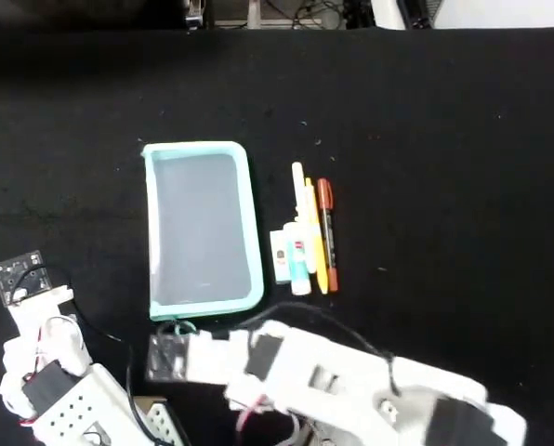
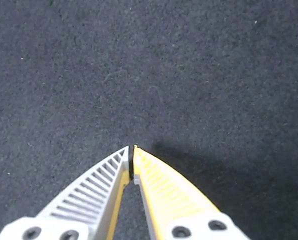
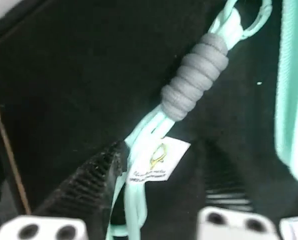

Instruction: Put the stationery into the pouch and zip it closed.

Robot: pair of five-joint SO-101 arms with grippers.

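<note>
Looking down, we found the right gripper (image 3: pixel 164 165) spread around the mint pull cord (image 3: pixel 196 75) of the pouch (image 1: pixel 203 223), which stretched lengthwise straight ahead of it, the stationery (image 1: pixel 309 237) lying parallel alongside. The left gripper (image 2: pixel 131 150) was pressed together over black cloth (image 2: pixel 139 60).

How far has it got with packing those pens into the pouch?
Nothing looks packed yet: the stationery lies on the table beside the pouch. In hand: the right tool sits open around the pouch's zipper cord, not yet clamped on it. The left tool rests shut over bare table. Left to do: load every item, then zip the pouch closed.
</note>
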